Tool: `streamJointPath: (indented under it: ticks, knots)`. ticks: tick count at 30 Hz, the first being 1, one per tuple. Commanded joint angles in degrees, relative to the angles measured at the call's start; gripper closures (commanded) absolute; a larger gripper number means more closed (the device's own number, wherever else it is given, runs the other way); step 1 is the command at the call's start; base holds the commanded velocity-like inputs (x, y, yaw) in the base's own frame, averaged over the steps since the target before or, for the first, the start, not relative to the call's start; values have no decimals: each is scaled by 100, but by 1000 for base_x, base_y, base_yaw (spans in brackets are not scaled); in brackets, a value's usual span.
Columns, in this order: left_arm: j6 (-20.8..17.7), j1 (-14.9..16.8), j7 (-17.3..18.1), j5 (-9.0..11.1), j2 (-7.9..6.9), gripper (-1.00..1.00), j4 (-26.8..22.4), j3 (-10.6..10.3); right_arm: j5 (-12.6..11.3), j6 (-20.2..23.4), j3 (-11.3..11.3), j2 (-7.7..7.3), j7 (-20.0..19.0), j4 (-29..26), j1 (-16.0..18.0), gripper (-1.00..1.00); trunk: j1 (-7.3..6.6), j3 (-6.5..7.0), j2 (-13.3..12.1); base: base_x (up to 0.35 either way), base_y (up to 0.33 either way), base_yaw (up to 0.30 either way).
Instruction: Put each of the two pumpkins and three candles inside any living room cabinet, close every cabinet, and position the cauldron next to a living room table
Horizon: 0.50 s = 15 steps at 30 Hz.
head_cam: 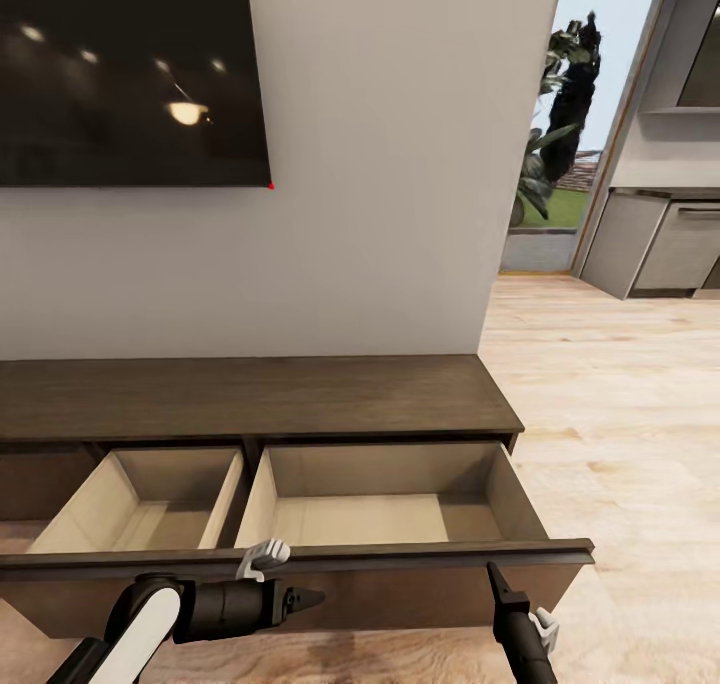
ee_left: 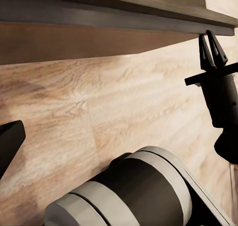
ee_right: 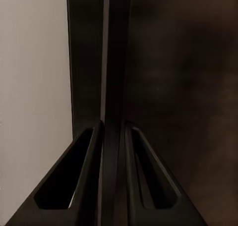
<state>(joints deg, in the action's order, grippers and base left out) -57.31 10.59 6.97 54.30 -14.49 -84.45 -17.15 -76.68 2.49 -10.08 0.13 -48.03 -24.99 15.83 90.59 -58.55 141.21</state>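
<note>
Cabinet (head_cam: 250, 396): a long, low dark-brown wooden unit is seen against the pale wall, under a dark screen (head_cam: 130, 74); its flat top is bare.
Drawers: one wide pull-out front (head_cam: 330, 564) is drawn forward, and two pale beige compartments are exposed behind it, a narrower one (head_cam: 150, 509) toward the cabinet's left end and a wider one (head_cam: 380, 499) toward its right end; a thin beige wall is set between them.
Drawer contents: only beige floor and walls are seen in the exposed parts of both compartments.
Right gripper (head_cam: 493, 571): it is held upright at the drawer front's upper edge, near its right corner; in the right wrist view the two fingers (ee_right: 91, 176) are seen closed in on the dark front panel's thin edge, one on each side of it.
Left gripper (head_cam: 312, 597): it is held low before the drawer front, pointing toward the right gripper; nothing is seen in it, and how far it is spread cannot be told.
Floor (head_cam: 620, 384): light wood planks are seen beside the cabinet's right end.
</note>
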Motion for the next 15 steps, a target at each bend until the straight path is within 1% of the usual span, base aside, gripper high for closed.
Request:
streamJointPath:
  ticks: [1, 11, 12, 15]
  knots:
    - [-9, 4, 59, -60, -2, -100, -1, -4, 13, 24, 67, 4, -24, -2, -71, 100, -2, -6, 2, -4, 0, 0]
    - [-9, 4, 59, -60, -4, -100, -1, -6, 20, 20, 72, 4, -24, -2, -71, 100, -2, -6, 2, -1, 0, 0]
    - [-9, 4, 59, -60, -3, -100, -1, -6, 19, 18, 74, 4, -24, -3, -71, -100, -2, -6, 2, 0, 0, 0]
    - [-7, 4, 59, -60, -2, -100, -1, -13, 18, 11, 71, 10, -24, -3, -71, -100, -2, -6, 2, 0, 0, 0]
